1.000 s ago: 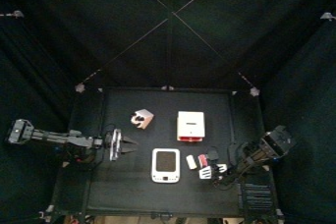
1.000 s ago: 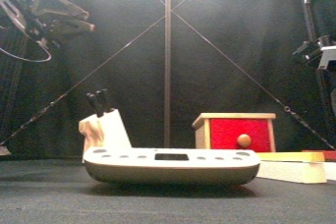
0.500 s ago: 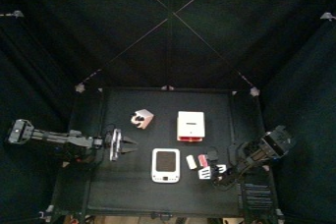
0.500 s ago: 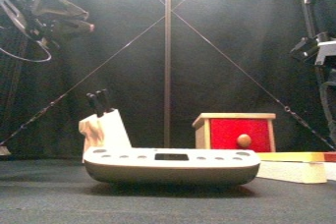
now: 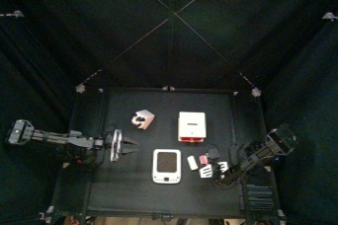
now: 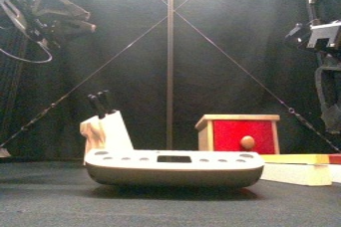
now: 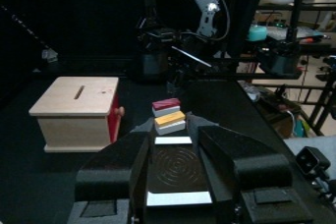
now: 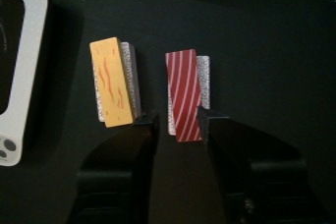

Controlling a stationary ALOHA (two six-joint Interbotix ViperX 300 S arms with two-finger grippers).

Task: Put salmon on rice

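Your right end effector (image 8: 183, 130) had shifted, jaws open above the red striped oblong salmon piece (image 8: 186, 92) (already on the rice); next needed: draw the empty gripper away.

The table (image 5: 126, 185) sits small at centre, enclosed by black curtains. The left arm (image 5: 59, 139) enters from the left, its gripper (image 5: 126, 144) near the table's left edge. A white tray (image 5: 166, 165) lies at mid-table. Beyond it stand a pale wooden piece (image 5: 141, 120) and a white box with a red edge (image 5: 195, 126). The right gripper (image 5: 219, 175) is over small pieces (image 5: 203, 162) beside the tray.
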